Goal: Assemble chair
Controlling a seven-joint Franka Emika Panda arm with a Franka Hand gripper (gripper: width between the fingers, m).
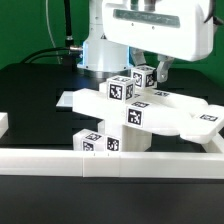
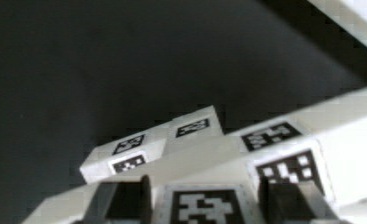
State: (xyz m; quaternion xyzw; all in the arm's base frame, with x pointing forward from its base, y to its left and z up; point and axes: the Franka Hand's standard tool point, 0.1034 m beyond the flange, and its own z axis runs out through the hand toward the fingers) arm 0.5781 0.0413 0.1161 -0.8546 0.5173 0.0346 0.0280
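Note:
The chair is of white tagged pieces, mostly fitted together. In the exterior view a tagged block [image 1: 120, 91] leans on a stack of tagged pieces [image 1: 134, 114], with a lower tagged piece [image 1: 96, 141] in front and flat panels [image 1: 192, 117] to the exterior view's right. My gripper [image 1: 154, 74] hangs over the back of the stack, shut on a small tagged chair piece [image 1: 144, 77]. In the wrist view my gripper [image 2: 205, 203] has its fingers [image 2: 123, 202] on either side of that tagged piece [image 2: 205, 208]. Beyond it lie more tagged pieces [image 2: 155, 146] on the black table.
A low white border wall [image 1: 110, 162] runs along the front of the black table [image 1: 40, 95]. A short end of white wall [image 1: 3, 123] shows at the exterior view's left edge. The robot base [image 1: 100, 50] and black cables [image 1: 45, 50] stand behind.

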